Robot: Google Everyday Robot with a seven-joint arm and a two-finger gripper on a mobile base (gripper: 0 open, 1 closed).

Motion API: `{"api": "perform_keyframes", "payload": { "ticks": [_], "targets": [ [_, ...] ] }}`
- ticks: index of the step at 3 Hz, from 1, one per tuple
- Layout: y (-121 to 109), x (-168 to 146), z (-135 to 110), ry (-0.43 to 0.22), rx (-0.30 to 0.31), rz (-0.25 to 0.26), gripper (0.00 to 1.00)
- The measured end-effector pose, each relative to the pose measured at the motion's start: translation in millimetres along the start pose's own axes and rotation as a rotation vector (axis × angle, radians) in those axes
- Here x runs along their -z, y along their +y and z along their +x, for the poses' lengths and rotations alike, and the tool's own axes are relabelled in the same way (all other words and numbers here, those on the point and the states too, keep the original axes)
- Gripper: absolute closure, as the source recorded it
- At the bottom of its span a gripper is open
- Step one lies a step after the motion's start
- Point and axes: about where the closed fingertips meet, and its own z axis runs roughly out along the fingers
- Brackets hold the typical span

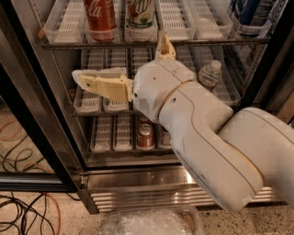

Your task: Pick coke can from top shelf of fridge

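The coke can (99, 18), tall and red with white script, stands in a clear lane tray on the top shelf (202, 41) of the fridge (138, 181), upper left, with its top cut off by the picture's edge. My gripper (118, 56) is open in front of the middle shelf, below and to the right of the can. One cream finger (98, 84) points left and the other finger (164, 47) points up to the top shelf's front rail. It holds nothing. My white arm fills the lower right.
A white-and-green can (140, 16) stands right of the coke can, and a blue can (248, 11) stands far right. A water bottle (210, 73) is on the middle rack and a small red can (146, 136) on the lower rack. The black door frame (27, 128), cables (23, 206) and a plastic bag (147, 222) lie left and below.
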Motion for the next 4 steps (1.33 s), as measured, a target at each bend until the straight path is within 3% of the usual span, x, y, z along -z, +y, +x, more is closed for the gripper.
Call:
{"api": "perform_keyframes", "payload": {
  "ticks": [2, 3, 4],
  "targets": [
    [9, 6, -6, -0.073, -0.064, -0.004, 0.00],
    [18, 4, 1, -0.068, -0.046, 0.006, 0.00],
    [36, -6, 16, 0.013, 0.039, 0.029, 0.00]
  ]
}}
